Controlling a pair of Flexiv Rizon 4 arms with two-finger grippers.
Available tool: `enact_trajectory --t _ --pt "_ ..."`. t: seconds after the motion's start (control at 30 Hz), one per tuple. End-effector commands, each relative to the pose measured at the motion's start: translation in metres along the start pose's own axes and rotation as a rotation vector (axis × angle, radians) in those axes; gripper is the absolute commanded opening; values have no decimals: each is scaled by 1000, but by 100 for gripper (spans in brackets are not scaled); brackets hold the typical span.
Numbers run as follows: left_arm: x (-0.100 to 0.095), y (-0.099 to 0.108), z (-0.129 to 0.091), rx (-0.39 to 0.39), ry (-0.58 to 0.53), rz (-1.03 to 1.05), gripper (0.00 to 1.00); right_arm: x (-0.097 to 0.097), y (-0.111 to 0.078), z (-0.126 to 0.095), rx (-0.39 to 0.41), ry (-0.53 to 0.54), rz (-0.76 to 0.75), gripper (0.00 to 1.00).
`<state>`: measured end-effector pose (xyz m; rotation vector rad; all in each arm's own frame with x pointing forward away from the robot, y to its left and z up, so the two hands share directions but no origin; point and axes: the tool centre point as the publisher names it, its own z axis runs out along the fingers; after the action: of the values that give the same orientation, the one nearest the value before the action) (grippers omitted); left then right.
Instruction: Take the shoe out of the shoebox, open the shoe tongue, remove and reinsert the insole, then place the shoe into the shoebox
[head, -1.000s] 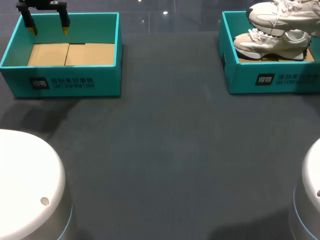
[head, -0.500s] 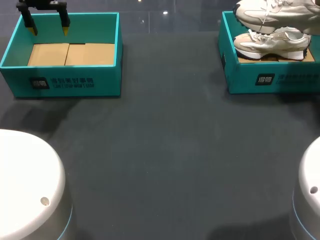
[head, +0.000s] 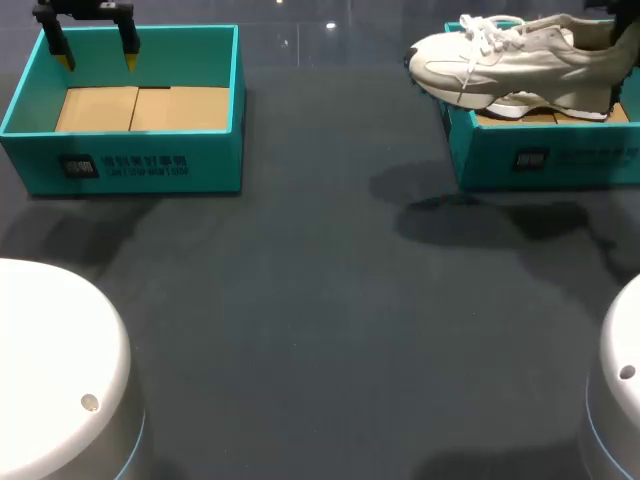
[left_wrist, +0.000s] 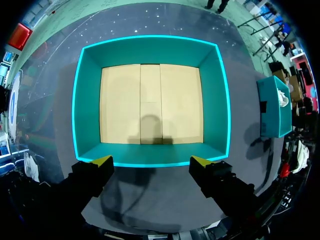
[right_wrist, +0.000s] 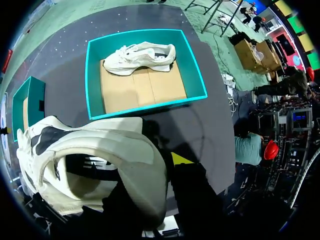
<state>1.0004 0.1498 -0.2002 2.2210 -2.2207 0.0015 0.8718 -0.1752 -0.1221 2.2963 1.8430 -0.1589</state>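
Right pincer (right_wrist: 167, 165) clamped on the shoe (right_wrist: 100, 165) at the heel collar. Shoe aloft, toe past the right box (head: 480, 160) wall, over the worktop (head: 330, 300). Second shoe (right_wrist: 142, 56) lies in that box. Left pincer (left_wrist: 151, 162) wide, empty, above the left box (left_wrist: 215, 100) rim.

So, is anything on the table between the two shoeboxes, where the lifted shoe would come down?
Nothing visible does. The shoe hangs over the left wall of the right shoebox, and the table toward the left shoebox shows no objects.
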Motion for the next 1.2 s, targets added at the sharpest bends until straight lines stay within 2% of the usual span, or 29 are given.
enact_trajectory --t 0.03,0.17,0.37,0.97,1.07,1.2 --pt "0 0 0 0 -1 0 100 14 -34 1 -65 -4 19 0" --pt "0 0 0 0 -1 0 100 34 -57 3 -59 -13 30 0" --pt "0 0 0 0 -1 0 100 56 -83 10 5 -5 37 0" --pt "0 0 0 0 -1 0 100 56 -83 10 5 -5 37 0" --pt "0 0 0 0 -1 0 100 71 -109 23 -4 -53 14 0" --pt "0 0 0 0 -1 0 100 79 -142 35 -26 -26 1 0"
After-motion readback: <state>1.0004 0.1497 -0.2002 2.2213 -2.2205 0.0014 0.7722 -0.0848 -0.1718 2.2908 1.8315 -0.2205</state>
